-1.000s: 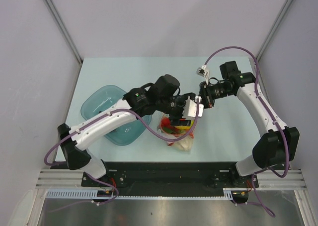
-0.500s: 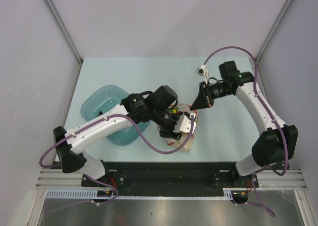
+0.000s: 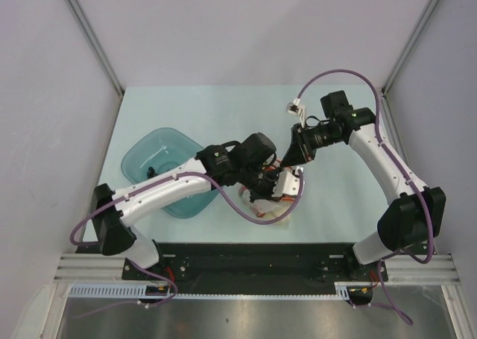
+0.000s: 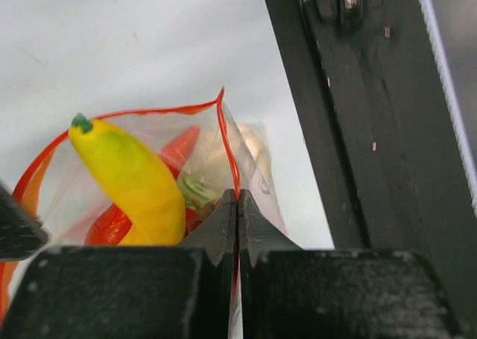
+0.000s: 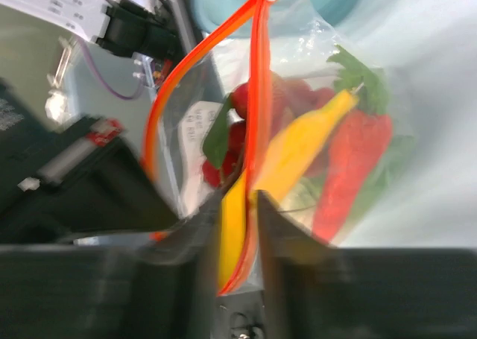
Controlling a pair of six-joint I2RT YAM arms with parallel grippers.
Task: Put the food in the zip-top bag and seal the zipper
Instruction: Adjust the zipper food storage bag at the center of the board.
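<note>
Table (image 3: pixel 223 108): teal bowl (image 3: pixel 153 156) on the left half. Zip-top bag (image 3: pixel 279 211) lies right of the bowl, close to the front edge. It holds banana (image 4: pixel 138 182), pepper (image 5: pixel 350 164), red berries (image 5: pixel 294 97) and some green. Left gripper (image 4: pixel 237 208) is pressed together on the zipper (image 4: pixel 227 141). Right gripper (image 5: pixel 240 201) is slightly parted, with the strip running through the gap. Broad tabletop lies behind the bowl.

text: none legible | white slip (image 5: pixel 195 136) in zip-top bag (image 5: pixel 313 37): print blurred
</note>
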